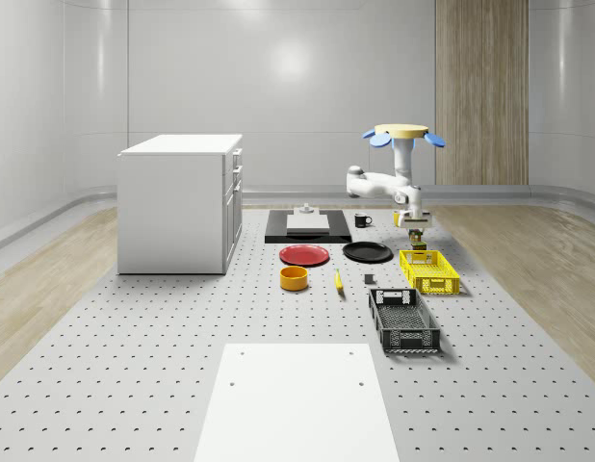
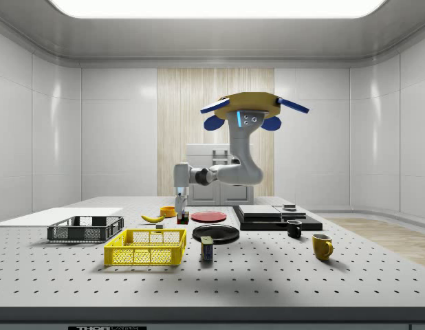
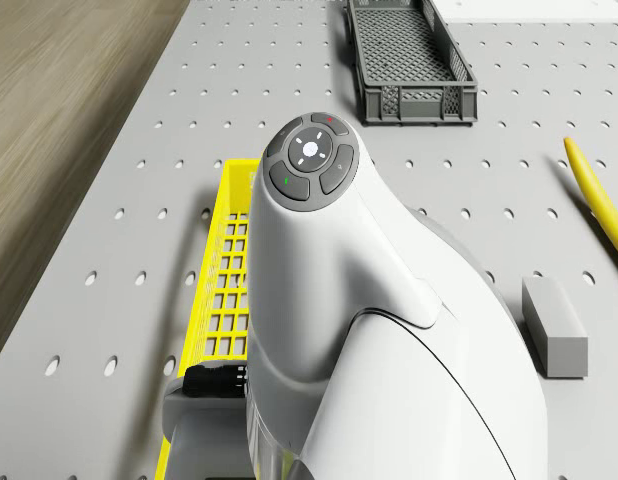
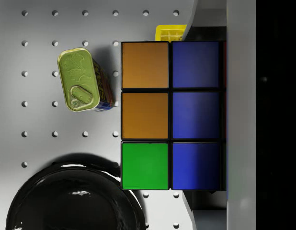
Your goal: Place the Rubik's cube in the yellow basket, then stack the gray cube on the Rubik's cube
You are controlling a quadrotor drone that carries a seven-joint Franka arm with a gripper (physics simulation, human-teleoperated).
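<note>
My drone hovers above the table near the whole-scene view's far right, with the arm hanging below it. The gripper is shut on the Rubik's cube, whose orange, green and blue tiles face the wrist camera beside one finger. Gripper and Rubik's cube hang well above the table, by the far end of the yellow basket, between it and the black plate. A corner of the yellow basket peeks past the cube. The gray cube lies on the table beside the yellow basket, near the banana.
A green tin can and the black plate lie below the held cube. A black crate sits nearer than the basket. A red plate, an orange bowl, two mugs and a white cabinet stand further off.
</note>
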